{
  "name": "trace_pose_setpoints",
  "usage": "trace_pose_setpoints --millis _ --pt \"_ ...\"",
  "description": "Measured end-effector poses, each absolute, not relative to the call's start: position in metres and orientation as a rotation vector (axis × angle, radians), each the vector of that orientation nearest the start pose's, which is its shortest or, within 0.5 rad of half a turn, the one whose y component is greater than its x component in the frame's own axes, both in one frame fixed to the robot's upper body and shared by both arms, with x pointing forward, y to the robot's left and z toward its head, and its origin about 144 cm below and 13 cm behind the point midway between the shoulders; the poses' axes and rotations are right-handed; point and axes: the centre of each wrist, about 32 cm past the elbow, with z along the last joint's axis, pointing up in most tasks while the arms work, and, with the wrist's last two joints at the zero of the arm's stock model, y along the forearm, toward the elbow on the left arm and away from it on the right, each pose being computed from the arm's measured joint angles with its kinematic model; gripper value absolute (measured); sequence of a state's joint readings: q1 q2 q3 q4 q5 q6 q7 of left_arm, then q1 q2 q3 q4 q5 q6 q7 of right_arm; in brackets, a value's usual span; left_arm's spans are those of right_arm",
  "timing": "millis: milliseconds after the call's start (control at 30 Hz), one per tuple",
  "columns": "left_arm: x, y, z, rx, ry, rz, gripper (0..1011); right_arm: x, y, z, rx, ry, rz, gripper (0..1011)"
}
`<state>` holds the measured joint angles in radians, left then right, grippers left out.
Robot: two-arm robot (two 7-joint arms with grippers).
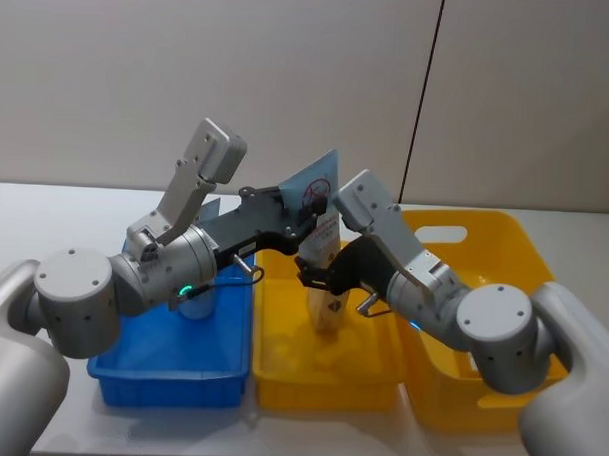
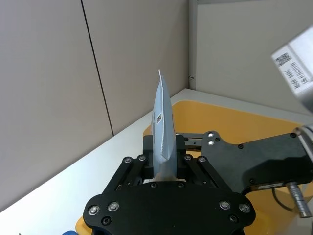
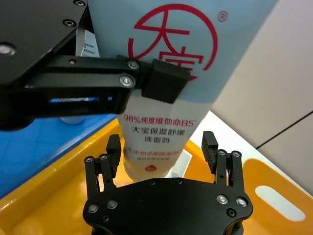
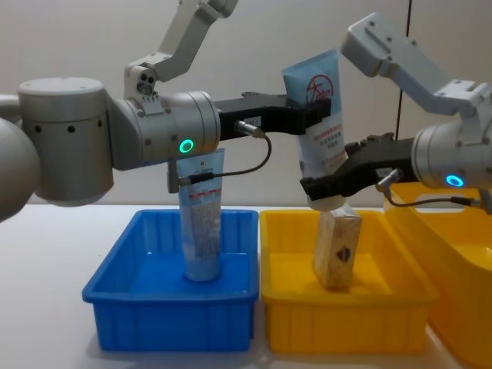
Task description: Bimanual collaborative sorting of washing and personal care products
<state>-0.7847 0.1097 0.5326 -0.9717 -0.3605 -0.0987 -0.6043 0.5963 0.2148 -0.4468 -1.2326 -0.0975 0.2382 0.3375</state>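
Left tool (image 4: 307, 117) clamps wide tube (image 4: 319, 123) above yellow tray (image 4: 346, 327).

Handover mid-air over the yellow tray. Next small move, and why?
Probably shut the right end effector on the tube: its fingers straddle the cap end, open, while the left end effector is clamped on the tube's upper part above the yellow tray.

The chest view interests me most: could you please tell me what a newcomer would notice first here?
The eye goes first to the wide pale-blue tube with the red logo, held up above the yellow tray by the left gripper, whose jaws are clamped on its upper part, while the right gripper sits at its lower end with jaws open. Next come the narrower tube upright in the blue tray and a cream box in the yellow tray.
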Motion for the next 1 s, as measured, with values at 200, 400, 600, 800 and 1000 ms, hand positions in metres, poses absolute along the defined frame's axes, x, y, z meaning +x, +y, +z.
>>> trace_pose_setpoints --millis 200,400,600,800,1000 --pt "0.639 0.145 1.26 -0.042 -0.186 0.598 223 0.604 -0.179 1.244 -0.444 -0.299 -0.97 1003" --pt "0.639 0.145 1.26 -0.042 -0.184 0.598 223 0.607 -0.176 1.244 -0.444 -0.298 -0.968 1003" --pt "0.639 0.145 1.26 -0.041 -0.183 0.597 222 0.609 -0.174 1.244 -0.444 -0.298 -0.968 881" --pt "0.639 0.145 1.26 -0.041 -0.182 0.596 223 0.61 -0.172 1.244 -0.443 -0.297 -0.967 723" --pt "0.639 0.145 1.26 -0.04 -0.181 0.596 223 0.611 -0.172 1.244 -0.443 -0.297 -0.967 526"
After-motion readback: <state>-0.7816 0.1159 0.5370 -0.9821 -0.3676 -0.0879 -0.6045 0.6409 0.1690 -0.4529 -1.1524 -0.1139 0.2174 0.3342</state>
